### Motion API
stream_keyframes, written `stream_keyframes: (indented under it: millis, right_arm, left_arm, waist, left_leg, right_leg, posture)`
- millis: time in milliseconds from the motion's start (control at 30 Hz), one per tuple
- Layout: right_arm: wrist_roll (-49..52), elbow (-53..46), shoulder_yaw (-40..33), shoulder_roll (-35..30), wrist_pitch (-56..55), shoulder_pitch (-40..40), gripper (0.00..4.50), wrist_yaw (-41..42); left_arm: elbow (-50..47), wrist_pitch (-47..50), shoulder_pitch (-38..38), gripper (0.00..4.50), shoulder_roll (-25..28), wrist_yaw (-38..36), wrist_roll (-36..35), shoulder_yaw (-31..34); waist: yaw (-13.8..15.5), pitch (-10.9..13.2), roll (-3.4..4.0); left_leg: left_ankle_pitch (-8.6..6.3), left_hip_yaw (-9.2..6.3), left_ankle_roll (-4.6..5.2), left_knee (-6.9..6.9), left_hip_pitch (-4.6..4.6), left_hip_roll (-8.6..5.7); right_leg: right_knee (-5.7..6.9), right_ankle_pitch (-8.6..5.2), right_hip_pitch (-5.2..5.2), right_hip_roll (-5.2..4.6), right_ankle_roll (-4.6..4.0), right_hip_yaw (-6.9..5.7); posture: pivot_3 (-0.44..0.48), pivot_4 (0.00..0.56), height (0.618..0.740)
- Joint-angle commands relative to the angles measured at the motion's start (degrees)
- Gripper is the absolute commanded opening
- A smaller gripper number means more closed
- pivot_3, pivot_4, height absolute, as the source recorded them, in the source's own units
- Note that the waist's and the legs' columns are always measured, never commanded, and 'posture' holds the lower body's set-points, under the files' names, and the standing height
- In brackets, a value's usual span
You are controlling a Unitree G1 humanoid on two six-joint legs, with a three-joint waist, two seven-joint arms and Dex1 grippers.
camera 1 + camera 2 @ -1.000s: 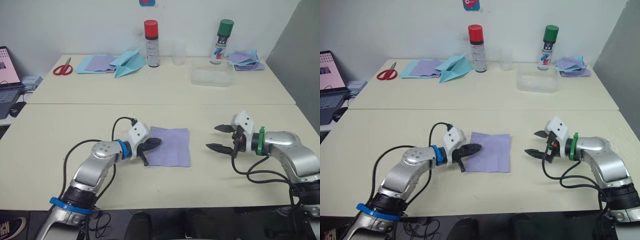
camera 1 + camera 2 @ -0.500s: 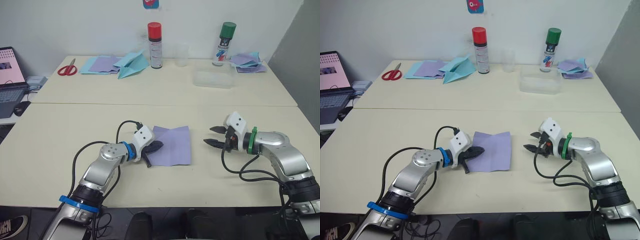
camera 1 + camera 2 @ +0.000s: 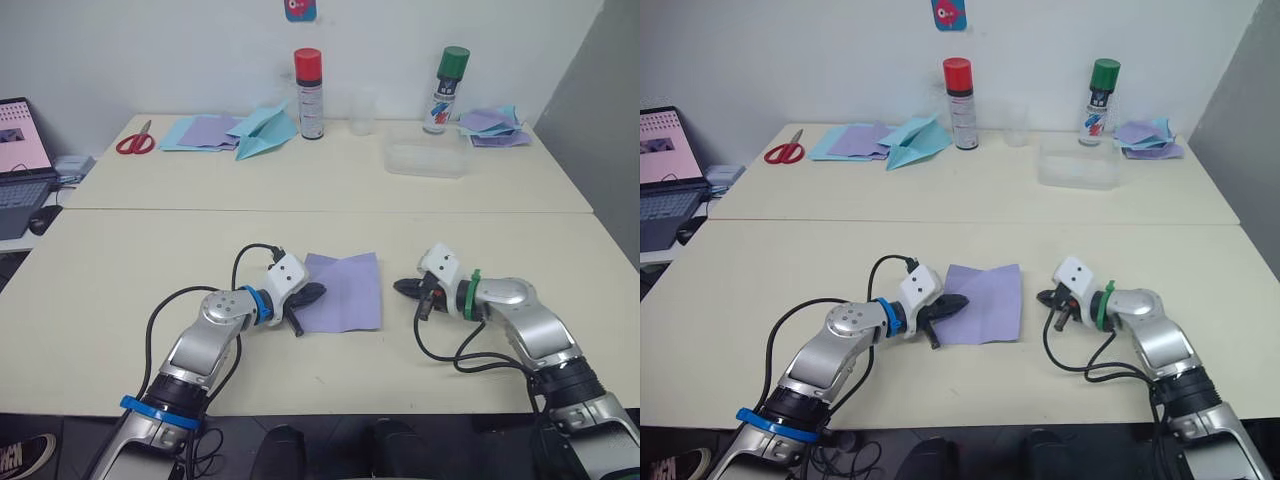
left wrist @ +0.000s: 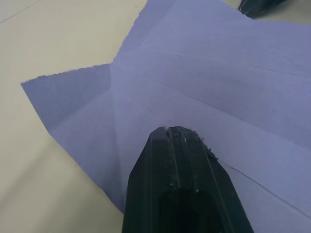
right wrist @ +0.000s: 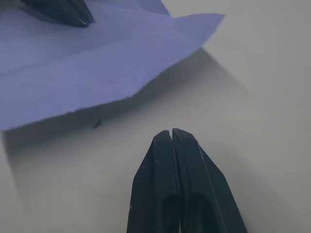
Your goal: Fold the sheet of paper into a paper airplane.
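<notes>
The sheet of paper [image 3: 345, 290] is lavender and creased, and lies flat on the near table between my two arms. Its far-left corner [image 4: 68, 92] is bent. My left gripper [image 3: 315, 291] is shut, its joined tips [image 4: 168, 130] resting on top of the sheet near its left edge. My right gripper [image 3: 400, 288] is also shut with nothing in it, low over the bare table a short way off the sheet's right edge. In the right wrist view the paper's slightly lifted edge [image 5: 121, 73] lies just beyond the right gripper [image 5: 171, 132].
On the far table stand a red-capped spray can [image 3: 307, 92], a green-capped can [image 3: 448, 88], a clear cup [image 3: 362, 112] and a clear plastic box [image 3: 425, 158]. A light-blue paper airplane [image 3: 265, 130], paper stacks [image 3: 205, 130] [image 3: 492, 125], scissors [image 3: 132, 140] and a laptop [image 3: 18, 150] are there too.
My right gripper has shut from wide open and moved left toward the sheet's right edge. The left gripper stays on the sheet. The camera has shifted a little.
</notes>
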Motion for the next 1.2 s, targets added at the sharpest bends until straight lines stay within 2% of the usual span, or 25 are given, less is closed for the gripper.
stream_keyframes:
  millis: [33,433,700,933,1200]
  right_arm:
    - [1.60,-3.06,-0.07,2.39,2.41,0.11,0.04,-1.01]
    - [11.83,-7.79,-5.85,13.38,13.46,-0.71,0.04,-6.03]
    - [8.46,-1.40,-2.36,17.66,9.66,-3.19,0.04,-8.56]
    - [4.80,3.71,1.38,19.59,4.89,-4.13,0.04,-9.31]
    - [2.56,7.20,3.50,22.44,2.12,-4.88,0.04,-9.61]
  left_arm:
    - [3.03,1.21,0.23,0.00,-0.61,0.58,1.79,-1.27]
    - [3.68,2.61,-1.06,0.00,-1.14,-0.59,1.55,-1.54]
    - [1.85,5.43,0.27,0.00,0.11,-1.27,0.81,-0.71]
    - [-2.83,12.40,4.01,0.00,3.70,-2.27,-2.30,2.71]
    - [-2.17,12.81,3.75,0.00,3.86,-1.47,-1.78,2.32]
  waist:
    - [0.07,-0.01,0.01]
    - [0.10,-0.04,0.02]
    - [-0.01,-0.13,0.03]
    - [-0.64,-0.18,0.00]
    - [-0.78,-0.23,0.01]
  left_leg:
    - [0.00,-0.01,0.00,0.00,0.00,0.00]
    - [0.01,-0.12,0.01,0.03,-0.04,-0.01]
    - [0.01,-0.15,0.01,0.02,-0.04,-0.01]
    - [0.00,-0.23,0.01,-0.14,0.02,0.12]
    - [0.00,-0.24,0.01,-0.18,0.08,0.19]
  right_leg:
    - [0.00,0.00,0.00,0.00,0.00,0.00]
    - [0.00,0.02,0.02,0.00,0.02,0.02]
    - [-0.01,0.02,0.01,0.06,0.02,0.01]
    - [-0.04,0.01,-0.06,0.22,0.00,0.14]
    - [-0.01,0.01,-0.06,0.36,-0.01,0.11]
  posture:
    - [0.000,0.150,0.740]
    - [0.000,0.150,0.740]
    - [0.000,0.150,0.740]
    - [0.000,0.150,0.740]
    - [0.000,0.150,0.740]
